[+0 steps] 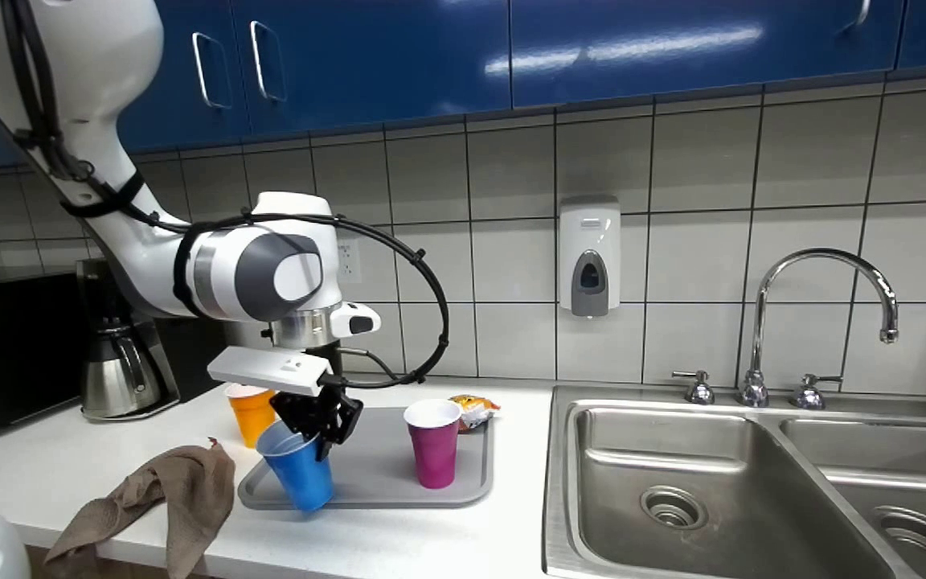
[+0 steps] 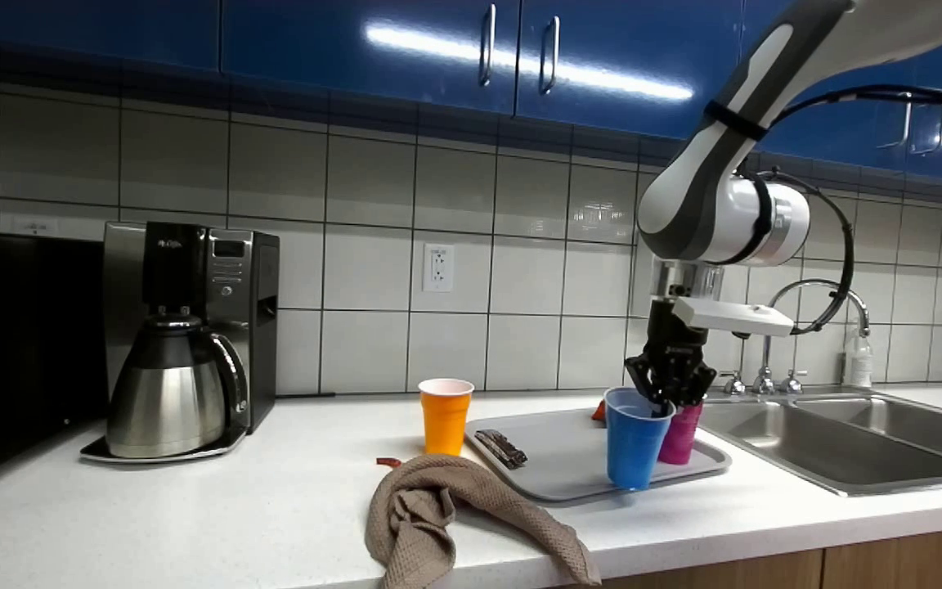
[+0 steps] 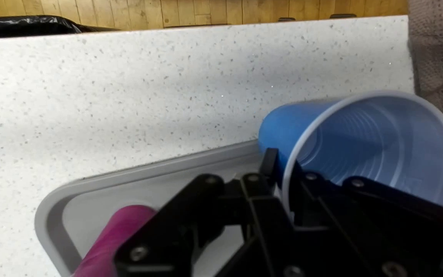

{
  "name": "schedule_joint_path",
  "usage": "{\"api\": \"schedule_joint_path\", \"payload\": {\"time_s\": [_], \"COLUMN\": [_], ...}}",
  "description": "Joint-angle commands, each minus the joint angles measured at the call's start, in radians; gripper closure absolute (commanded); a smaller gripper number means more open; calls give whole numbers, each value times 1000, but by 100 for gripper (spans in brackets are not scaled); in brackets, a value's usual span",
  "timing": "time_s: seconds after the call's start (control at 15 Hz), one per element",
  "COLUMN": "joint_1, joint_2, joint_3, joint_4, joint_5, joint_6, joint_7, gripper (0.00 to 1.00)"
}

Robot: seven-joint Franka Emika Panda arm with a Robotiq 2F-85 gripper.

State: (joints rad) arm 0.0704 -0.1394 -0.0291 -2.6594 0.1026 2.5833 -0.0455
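Observation:
My gripper (image 1: 325,444) is shut on the wall of a blue cup (image 1: 302,480), near its rim. In the wrist view one finger is inside the cup (image 3: 287,121) and the other outside, with the pale rim between the fingertips (image 3: 283,165). The blue cup also shows in an exterior view (image 2: 633,458), slightly tilted, at the front edge of a grey tray (image 2: 557,483). I cannot tell whether its base touches the tray. A magenta cup (image 1: 435,454) stands upright on the tray, beside the gripper (image 2: 666,405). An orange cup (image 2: 445,417) stands just off the tray.
A brown towel (image 2: 438,511) hangs over the counter's front edge. A dark wrapper (image 2: 501,448) and a shiny snack packet (image 1: 475,410) lie on the tray. A double sink (image 1: 559,482) with a faucet (image 1: 760,322) and a coffee maker (image 2: 168,384) flank the area.

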Motion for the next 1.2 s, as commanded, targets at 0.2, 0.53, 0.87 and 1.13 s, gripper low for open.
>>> {"api": "schedule_joint_path", "payload": {"time_s": [0.2, 0.53, 0.87, 1.13], "joint_1": [-12, -21, -26, -19], "joint_2": [10, 67, 132, 175], "joint_3": [10, 22, 28, 22], "joint_4": [92, 136, 168, 198], "joint_5": [58, 42, -23, -99], "joint_6": [-56, -37, -40, -52], "joint_7": [23, 124, 300, 426], "gripper": [99, 99, 99, 99]}}
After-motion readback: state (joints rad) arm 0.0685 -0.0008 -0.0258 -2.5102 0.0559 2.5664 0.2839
